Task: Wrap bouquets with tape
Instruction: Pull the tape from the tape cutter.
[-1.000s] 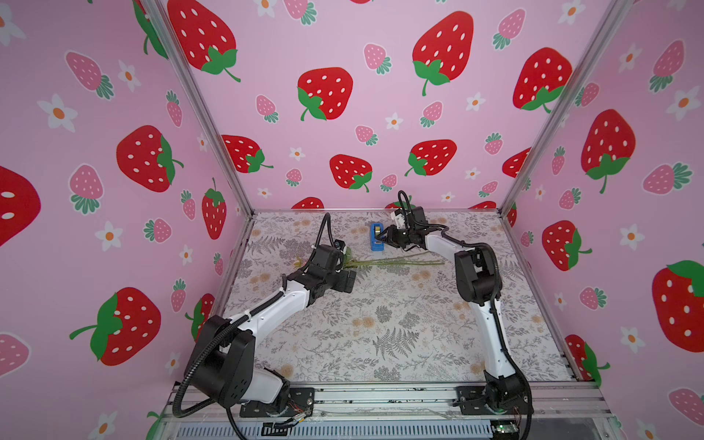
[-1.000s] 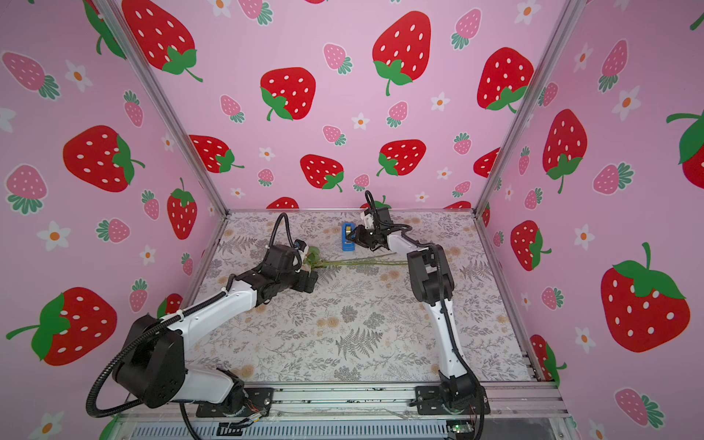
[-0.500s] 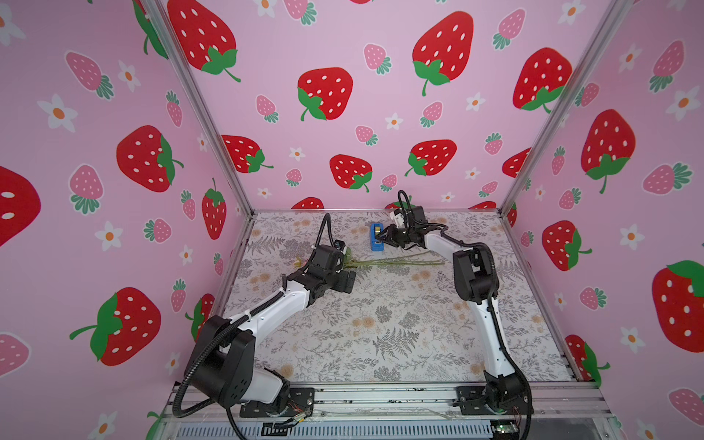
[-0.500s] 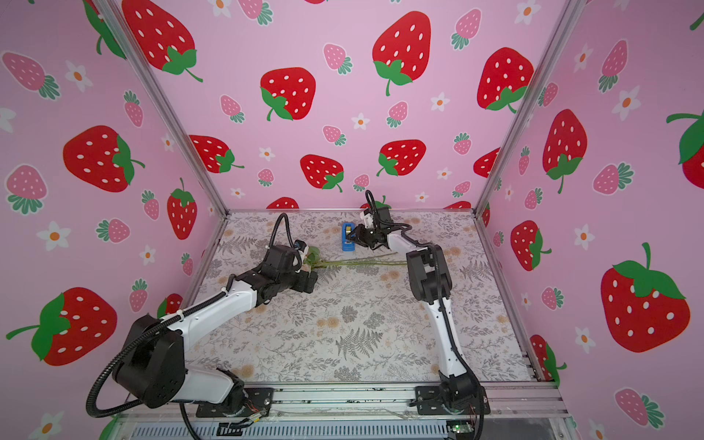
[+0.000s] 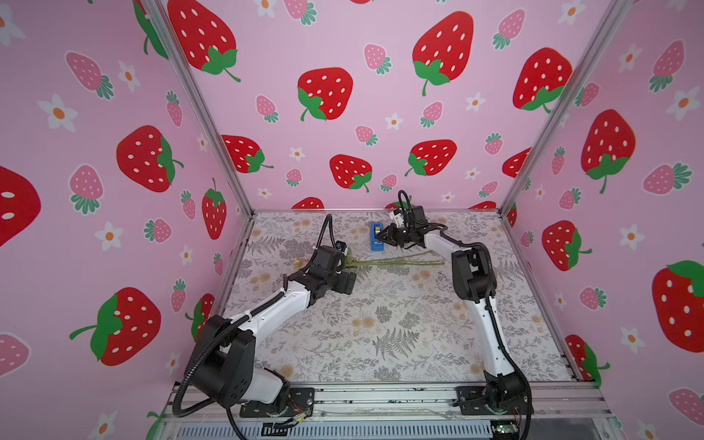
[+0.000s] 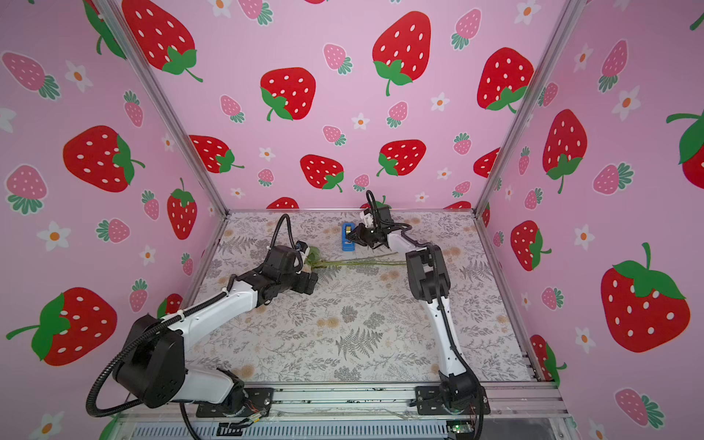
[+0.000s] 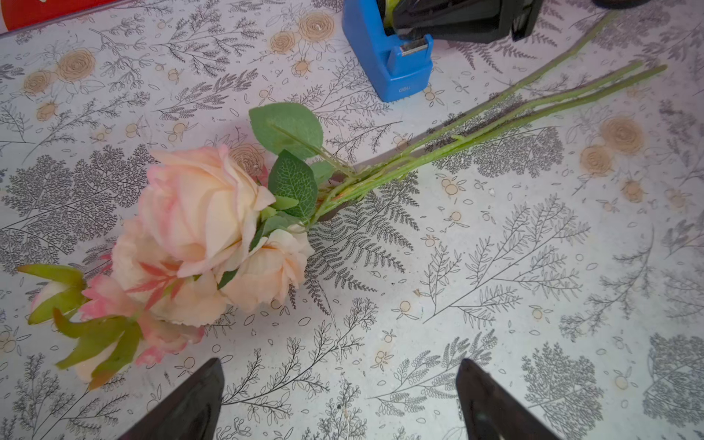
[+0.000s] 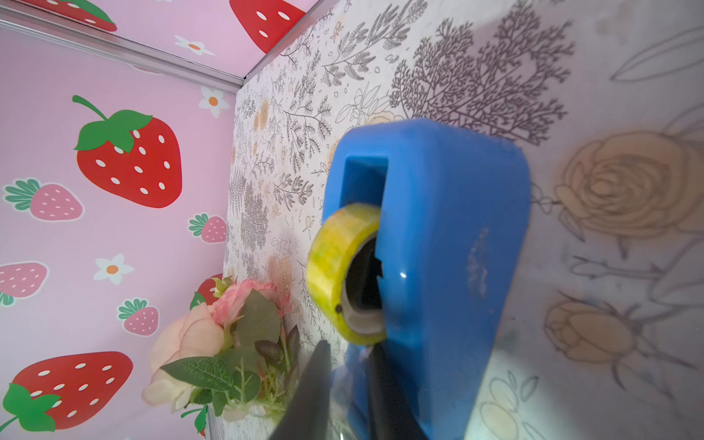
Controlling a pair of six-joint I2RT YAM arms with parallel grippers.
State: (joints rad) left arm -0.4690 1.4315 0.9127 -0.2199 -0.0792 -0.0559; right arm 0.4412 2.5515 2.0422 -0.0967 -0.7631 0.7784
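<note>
the bouquet lies flat on the table, its blooms by the left wrist and its stems running toward the right arm. the left gripper hovers beside the blooms, spread wide and empty. the tape sits in its blue dispenser, just behind the stems and apart from them. the right gripper is at the dispenser just past the roll, jaws narrow. whether they pinch tape cannot be told.
</note>
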